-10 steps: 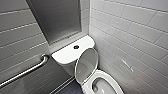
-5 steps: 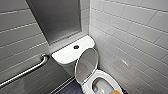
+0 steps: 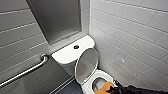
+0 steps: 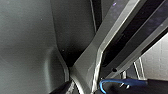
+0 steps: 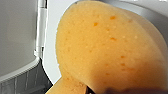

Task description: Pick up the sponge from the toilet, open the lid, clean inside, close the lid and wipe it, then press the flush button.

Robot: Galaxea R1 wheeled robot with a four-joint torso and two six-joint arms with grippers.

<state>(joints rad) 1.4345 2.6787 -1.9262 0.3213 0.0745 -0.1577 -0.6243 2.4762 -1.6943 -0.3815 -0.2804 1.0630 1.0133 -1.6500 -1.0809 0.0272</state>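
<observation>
The white toilet stands in the corner with its lid raised upright against the tank. The dark flush button sits in the middle of the tank top. My right gripper comes in from the lower right and is shut on the orange sponge, which hangs over the near side of the open bowl. In the right wrist view the sponge looms large and porous in front of white toilet surfaces. Whether the sponge touches the bowl I cannot tell.
A metal grab bar runs along the tiled wall on the left. A grey recessed panel rises behind the tank. The tiled wall on the right stands close to the bowl. Dark floor shows left of the bowl.
</observation>
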